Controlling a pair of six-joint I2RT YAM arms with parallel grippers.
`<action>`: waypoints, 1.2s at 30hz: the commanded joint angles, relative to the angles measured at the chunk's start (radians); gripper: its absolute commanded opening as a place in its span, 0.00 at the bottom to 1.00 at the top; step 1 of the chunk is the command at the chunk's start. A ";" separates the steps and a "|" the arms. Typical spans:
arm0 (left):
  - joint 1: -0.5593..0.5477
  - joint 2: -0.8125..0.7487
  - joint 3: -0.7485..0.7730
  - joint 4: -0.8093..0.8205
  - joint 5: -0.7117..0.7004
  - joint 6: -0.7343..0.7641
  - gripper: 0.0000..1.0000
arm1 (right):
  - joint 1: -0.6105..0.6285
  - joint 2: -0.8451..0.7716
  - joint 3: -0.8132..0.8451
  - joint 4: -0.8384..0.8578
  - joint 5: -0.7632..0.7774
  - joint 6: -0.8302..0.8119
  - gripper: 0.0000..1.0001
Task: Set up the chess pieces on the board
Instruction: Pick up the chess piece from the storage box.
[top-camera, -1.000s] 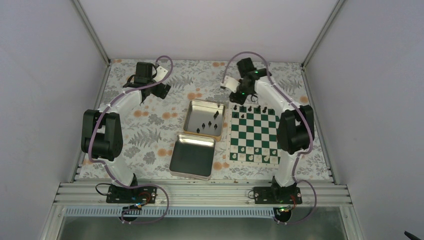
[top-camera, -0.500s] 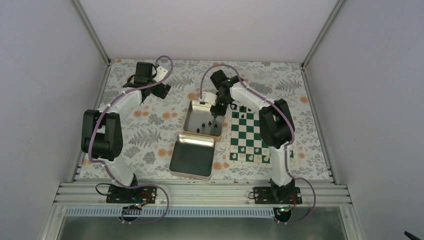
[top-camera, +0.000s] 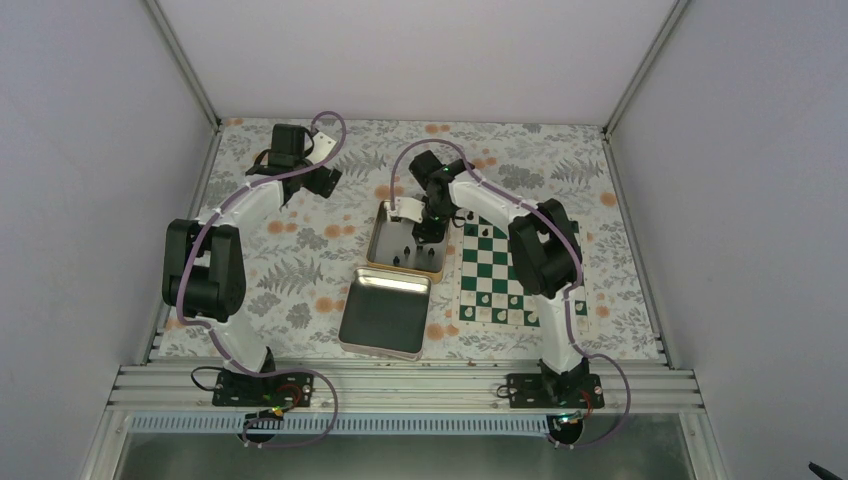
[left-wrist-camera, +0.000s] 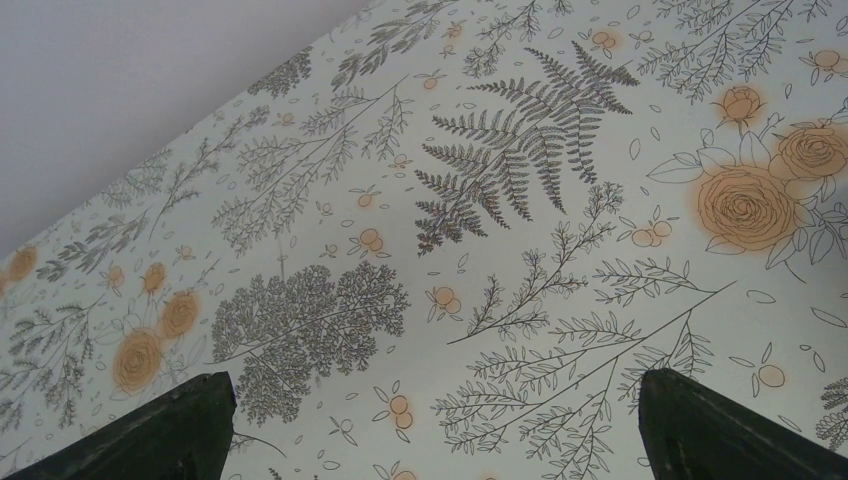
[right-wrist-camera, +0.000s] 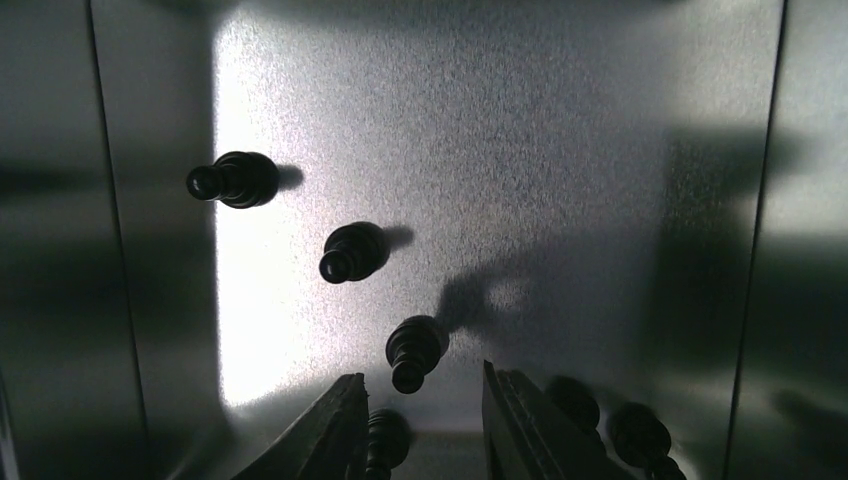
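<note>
The green-and-white board (top-camera: 500, 272) lies right of centre with a few black chess pieces (top-camera: 487, 230) on its far rows. My right gripper (top-camera: 428, 230) hangs inside the open tin (top-camera: 378, 238). In the right wrist view, my right gripper (right-wrist-camera: 423, 375) has its jaws a little apart, and a black pawn (right-wrist-camera: 412, 352) stands just ahead of the gap. Another black piece (right-wrist-camera: 385, 440) sits against the left finger's inner side, not clamped. More black pieces (right-wrist-camera: 352, 252) stand on the tin floor. My left gripper (left-wrist-camera: 432, 378) is wide open over the floral cloth.
A second shallow metal tin (top-camera: 385, 312) lies nearer, left of the board. White pieces (top-camera: 500, 315) line the board's near rows. The tin's walls (right-wrist-camera: 60, 250) close in on both sides of the right gripper. The left arm (top-camera: 205, 265) stays at the far left.
The right arm swung left from above the board's far edge to the tin and lowered into it. Its jaws stand about as before. The left arm has not moved.
</note>
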 joint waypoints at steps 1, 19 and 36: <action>0.001 -0.026 0.004 0.016 0.002 -0.003 1.00 | 0.011 0.028 -0.007 -0.001 -0.019 -0.014 0.32; 0.002 -0.021 0.001 0.020 0.006 -0.001 1.00 | 0.029 0.041 -0.017 0.014 0.016 -0.004 0.11; 0.003 -0.023 0.008 0.014 0.008 -0.003 1.00 | -0.168 -0.237 0.009 -0.029 0.049 0.030 0.07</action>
